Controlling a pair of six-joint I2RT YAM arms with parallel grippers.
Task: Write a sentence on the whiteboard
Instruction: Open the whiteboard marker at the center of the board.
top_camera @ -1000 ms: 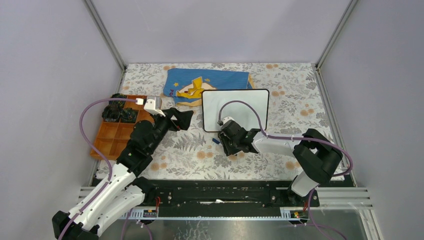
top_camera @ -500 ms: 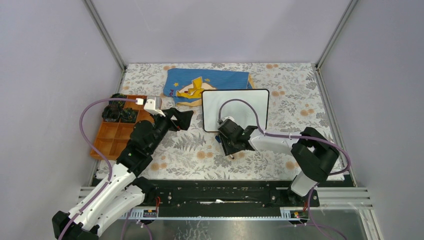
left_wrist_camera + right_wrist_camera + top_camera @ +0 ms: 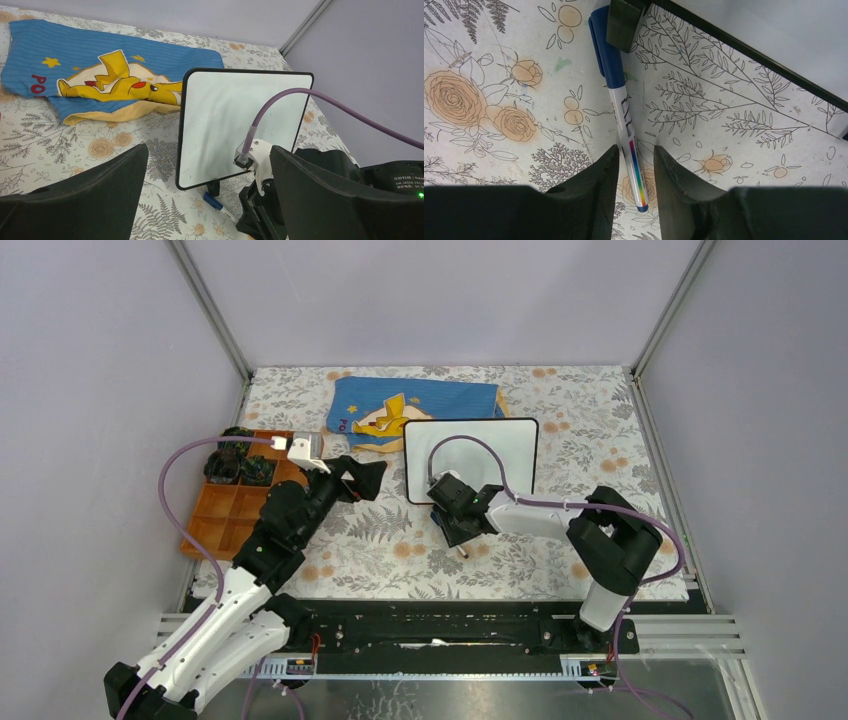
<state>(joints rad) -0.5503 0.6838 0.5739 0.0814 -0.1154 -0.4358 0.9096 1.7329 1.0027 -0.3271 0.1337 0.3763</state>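
While right claw [image 3: 635, 155] straddles marker [image 3: 621, 107] beside whiteboard [image 3: 225, 115], red "PO" on cloth [image 3: 165, 52].

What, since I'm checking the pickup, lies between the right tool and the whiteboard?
A blue-capped marker, tail between the right tool's fingers, cap beside the whiteboard's foot, as the right wrist view shows.

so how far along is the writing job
Nothing looks done: the whiteboard is blank. In hand: the right gripper straddles the marker, which lies capped on the table by the board's foot, jaws not closed on it. The left gripper hangs open. Left: gripping, uncapping, all the writing.
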